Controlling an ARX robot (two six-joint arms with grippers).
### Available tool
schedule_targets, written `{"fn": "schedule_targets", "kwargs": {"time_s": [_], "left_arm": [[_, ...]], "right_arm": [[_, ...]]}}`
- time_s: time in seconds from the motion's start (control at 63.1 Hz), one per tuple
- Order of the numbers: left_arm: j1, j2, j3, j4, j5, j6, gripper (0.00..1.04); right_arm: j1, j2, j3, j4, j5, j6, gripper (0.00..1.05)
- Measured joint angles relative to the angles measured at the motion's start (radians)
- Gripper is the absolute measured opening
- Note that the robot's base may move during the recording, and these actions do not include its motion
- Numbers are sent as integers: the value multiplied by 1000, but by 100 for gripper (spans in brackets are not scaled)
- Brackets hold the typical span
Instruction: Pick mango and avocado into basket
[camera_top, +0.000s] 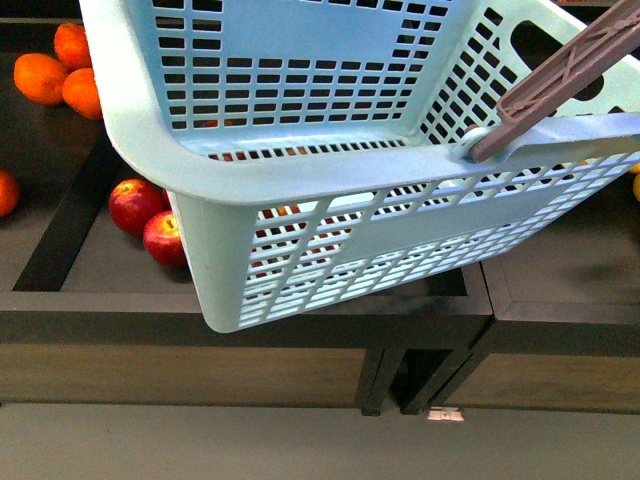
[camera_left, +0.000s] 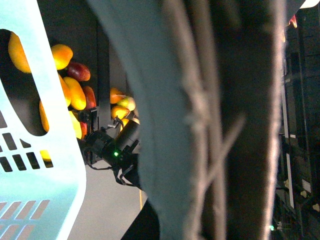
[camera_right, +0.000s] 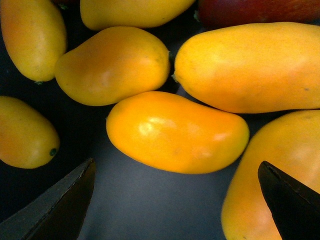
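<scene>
The pale aqua basket (camera_top: 300, 170) hangs tilted and fills most of the front view, its brown handle (camera_top: 570, 75) running up to the right. My left gripper is shut on the basket. In the left wrist view the blurred handle (camera_left: 240, 125) is so close that the fingers cannot be made out. Several yellow-orange mangoes lie on a dark shelf in the right wrist view. One mango (camera_right: 177, 132) sits just ahead of my right gripper (camera_right: 176, 163), which is open, with its dark fingertips (camera_right: 75, 195) wide on either side. The avocado is out of view.
Oranges (camera_top: 65, 70) and red apples (camera_top: 150, 220) lie in dark shelf bins (camera_top: 60, 300) behind and left of the basket. Between the basket wall (camera_left: 30, 165) and the handle, the left wrist view shows more mangoes (camera_left: 75, 92) and the right arm (camera_left: 115, 150) with a green light.
</scene>
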Motion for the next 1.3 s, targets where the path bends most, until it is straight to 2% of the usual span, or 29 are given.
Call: {"fn": "schedule_targets", "kwargs": {"time_s": [0.666, 0.682, 1.3], "left_arm": [[0, 0, 0, 0, 0, 0, 6], [0, 0, 0, 0, 0, 0, 6], [0, 0, 0, 0, 0, 0, 5]], "right_arm": [[42, 166, 250, -112, 16, 55, 96], [44, 213, 351, -162, 26, 65, 96], [48, 192, 327, -193, 4, 181, 96]]}}
